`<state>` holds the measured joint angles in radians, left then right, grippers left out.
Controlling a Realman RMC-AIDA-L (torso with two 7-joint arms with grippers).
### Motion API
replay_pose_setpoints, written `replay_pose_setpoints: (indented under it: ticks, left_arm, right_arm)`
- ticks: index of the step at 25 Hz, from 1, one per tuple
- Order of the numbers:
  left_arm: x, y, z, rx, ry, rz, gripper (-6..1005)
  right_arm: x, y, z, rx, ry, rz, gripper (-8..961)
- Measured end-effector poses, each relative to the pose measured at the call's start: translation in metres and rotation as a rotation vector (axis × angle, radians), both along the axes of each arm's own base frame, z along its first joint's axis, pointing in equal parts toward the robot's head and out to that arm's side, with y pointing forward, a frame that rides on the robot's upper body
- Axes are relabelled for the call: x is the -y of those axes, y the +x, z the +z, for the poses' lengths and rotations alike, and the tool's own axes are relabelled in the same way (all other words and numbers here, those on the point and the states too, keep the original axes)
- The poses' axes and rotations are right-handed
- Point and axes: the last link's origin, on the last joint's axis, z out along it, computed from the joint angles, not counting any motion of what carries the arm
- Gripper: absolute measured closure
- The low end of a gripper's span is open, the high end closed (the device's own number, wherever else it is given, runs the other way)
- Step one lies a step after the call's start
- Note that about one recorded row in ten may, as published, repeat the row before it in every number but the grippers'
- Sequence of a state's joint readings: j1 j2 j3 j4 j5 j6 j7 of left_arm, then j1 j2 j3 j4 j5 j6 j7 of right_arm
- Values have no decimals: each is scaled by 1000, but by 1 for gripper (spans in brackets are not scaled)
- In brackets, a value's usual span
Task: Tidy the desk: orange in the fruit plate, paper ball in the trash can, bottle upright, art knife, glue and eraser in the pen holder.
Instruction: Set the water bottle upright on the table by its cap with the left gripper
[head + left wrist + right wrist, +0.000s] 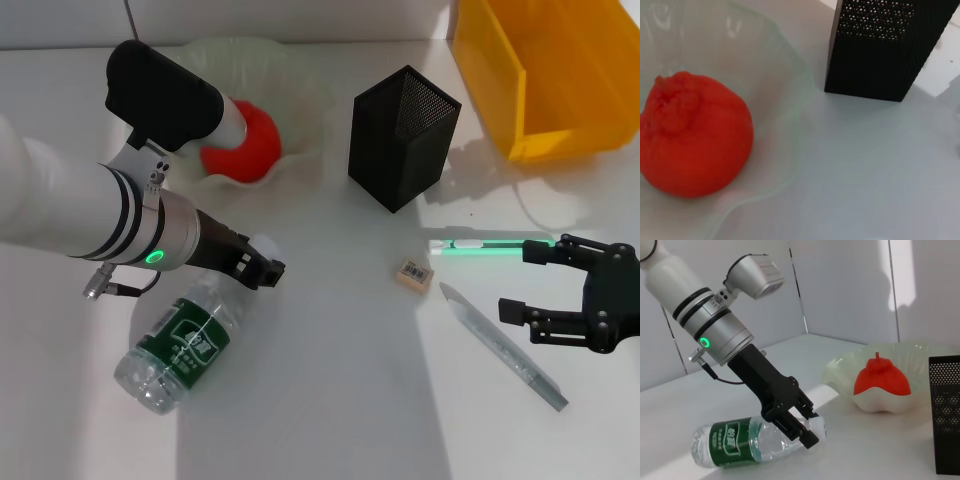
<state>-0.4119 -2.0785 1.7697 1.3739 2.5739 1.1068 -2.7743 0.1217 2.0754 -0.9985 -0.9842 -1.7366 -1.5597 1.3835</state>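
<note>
The bottle (185, 345) lies on its side at the front left; it also shows in the right wrist view (735, 440). My left gripper (258, 268) is closing around its neck by the white cap, seen in the right wrist view (807, 425). The orange (248, 145) sits in the fruit plate (300, 90), close up in the left wrist view (690, 140). The pen holder (403, 135) stands at the middle back. The eraser (413, 272), a green glue stick (490, 247) and the grey art knife (505, 348) lie on the table by my open right gripper (516, 281). The paper ball is out of view.
The yellow trash can (545, 80) stands at the back right. The fruit plate's rim (785, 100) lies close to the pen holder (875, 50). White walls close off the back of the table.
</note>
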Motion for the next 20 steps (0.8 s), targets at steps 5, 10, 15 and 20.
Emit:
replay_pose_setpoints:
  ticks: [5, 10, 15, 20]
  left_arm:
    - [1, 4, 2, 2, 1, -14, 505]
    - [5, 15, 14, 22, 32, -67, 556]
    - [14, 22, 34, 40, 71, -152, 556]
    - [26, 19, 67, 81, 141, -197, 557]
  right_arm:
    - [0, 0, 0, -2, -1, 0, 112]
    - [0, 0, 1, -6, 5, -4, 112]
    - [0, 1, 3, -11, 11, -7, 112]
    - [-1, 0, 3, -11, 10, -5, 113]
